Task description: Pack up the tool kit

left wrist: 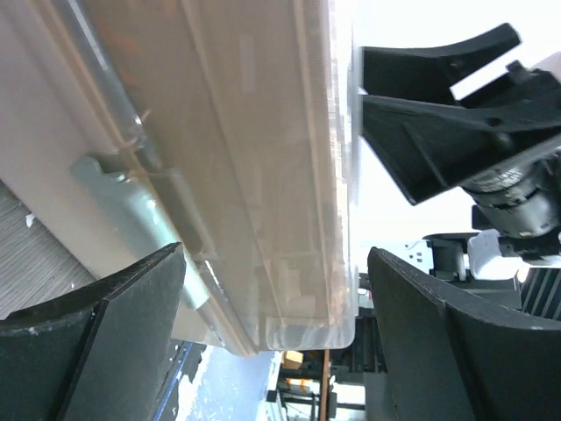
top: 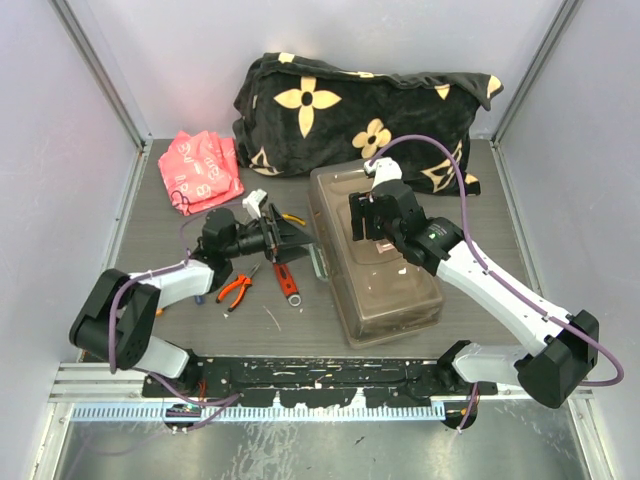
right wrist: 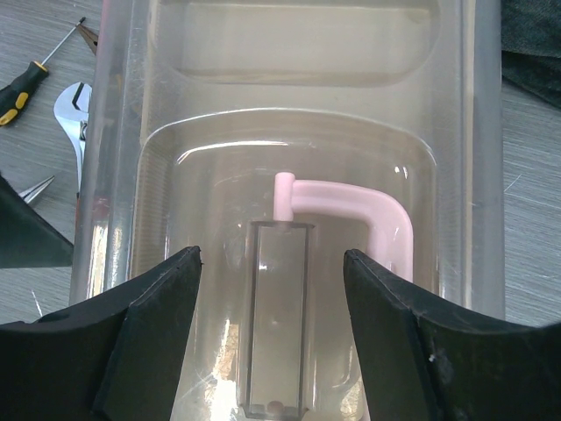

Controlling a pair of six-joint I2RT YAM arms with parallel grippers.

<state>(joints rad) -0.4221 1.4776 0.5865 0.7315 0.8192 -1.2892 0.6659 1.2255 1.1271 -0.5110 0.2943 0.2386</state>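
The translucent grey-brown toolbox (top: 392, 290) of the tool kit lies shut in the middle of the table. My left gripper (top: 306, 243) is open at the box's left side, its fingers (left wrist: 105, 324) straddling the lid edge (left wrist: 298, 219) beside a grey-green latch (left wrist: 131, 197) without touching it. My right gripper (top: 377, 232) hovers open over the lid. Its fingers (right wrist: 149, 333) stand either side of the clear bar (right wrist: 279, 316) of the pale handle (right wrist: 351, 206), clear of it. Red-handled pliers (top: 238, 288), a red-handled wrench (top: 287, 280) and a yellow-black screwdriver (top: 291, 217) lie on the table left of the box.
A black flower-patterned blanket (top: 365, 105) is bunched at the back, touching the box's far end. A pink plastic bag (top: 200, 170) lies at the back left. Grey walls close in both sides. The wrench (right wrist: 70, 105) and screwdriver (right wrist: 26, 83) also show in the right wrist view.
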